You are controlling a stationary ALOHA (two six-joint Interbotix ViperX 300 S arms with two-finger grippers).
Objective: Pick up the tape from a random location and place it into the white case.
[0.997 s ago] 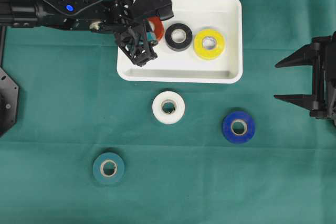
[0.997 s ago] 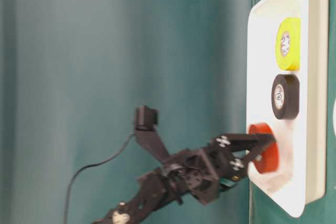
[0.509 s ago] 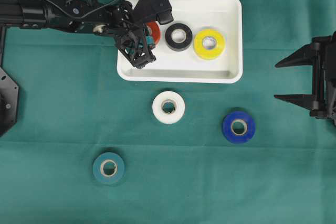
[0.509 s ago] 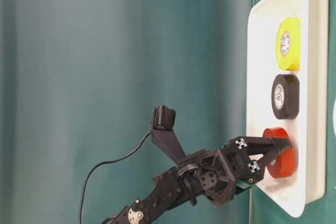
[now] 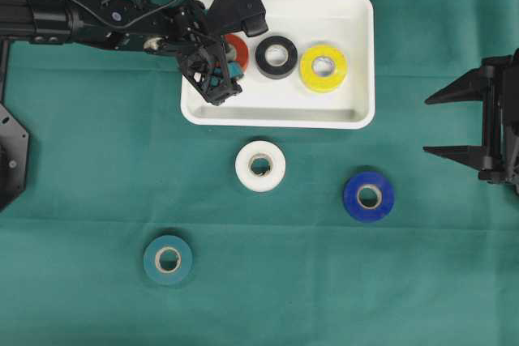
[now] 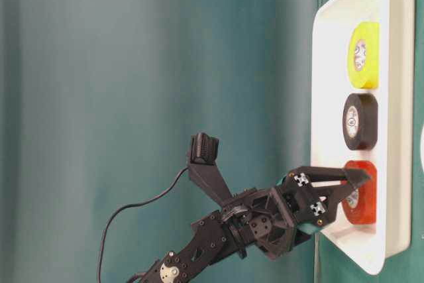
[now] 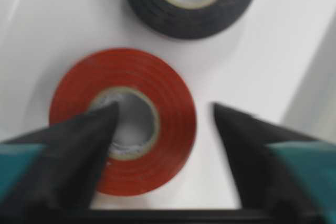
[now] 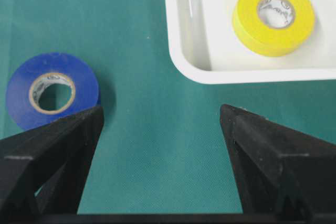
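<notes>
The white case [image 5: 284,101] sits at the top centre of the green cloth. A red tape [image 5: 238,43] lies flat at its left end. My left gripper [image 5: 231,58] hangs open right over the red tape [image 7: 170,129], one finger above the roll's hole and the other off its right side. The red tape [image 6: 361,207] rests on the case floor, free of the fingers. My right gripper [image 5: 427,126] stands open at the table's right edge with nothing between its fingers.
A black tape [image 5: 276,57] and a yellow tape [image 5: 323,67] lie in the case beside the red one. On the cloth lie a white tape [image 5: 260,166], a blue tape [image 5: 369,196] and a teal tape [image 5: 168,260].
My left gripper lowered the red tape onto the case floor, then opened and let it go. The right arm has not moved.
</notes>
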